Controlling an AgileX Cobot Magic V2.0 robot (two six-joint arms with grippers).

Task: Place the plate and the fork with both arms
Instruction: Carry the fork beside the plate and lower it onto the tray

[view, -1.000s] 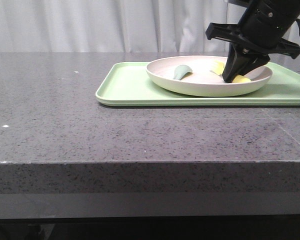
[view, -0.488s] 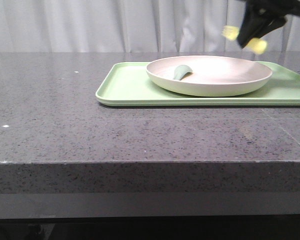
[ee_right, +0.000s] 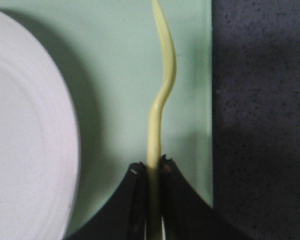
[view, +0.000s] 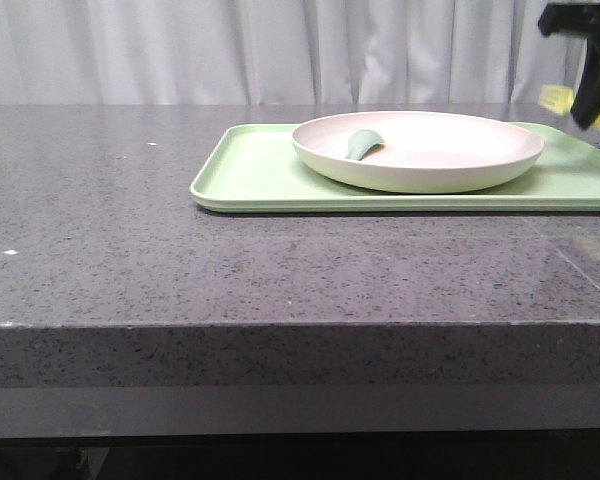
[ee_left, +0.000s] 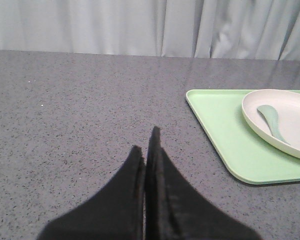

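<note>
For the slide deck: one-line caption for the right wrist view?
Right gripper holds the yellow fork above the green tray, beside the plate.

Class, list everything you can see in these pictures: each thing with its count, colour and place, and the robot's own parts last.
Table: one, dark grey speckled stone, under everything.
Tray: one, light green, on the table's far right part.
Plate: one, pale pinkish-cream, on the tray.
Spoon: one, grey-green, lying in the plate's left side.
Fork: one, pale yellow, held above the tray's right end, beside the plate.
Curtain: white, behind the table.
Left gripper: black, shut and empty, over bare table left of the tray.
Right gripper: black, shut on the fork.
</note>
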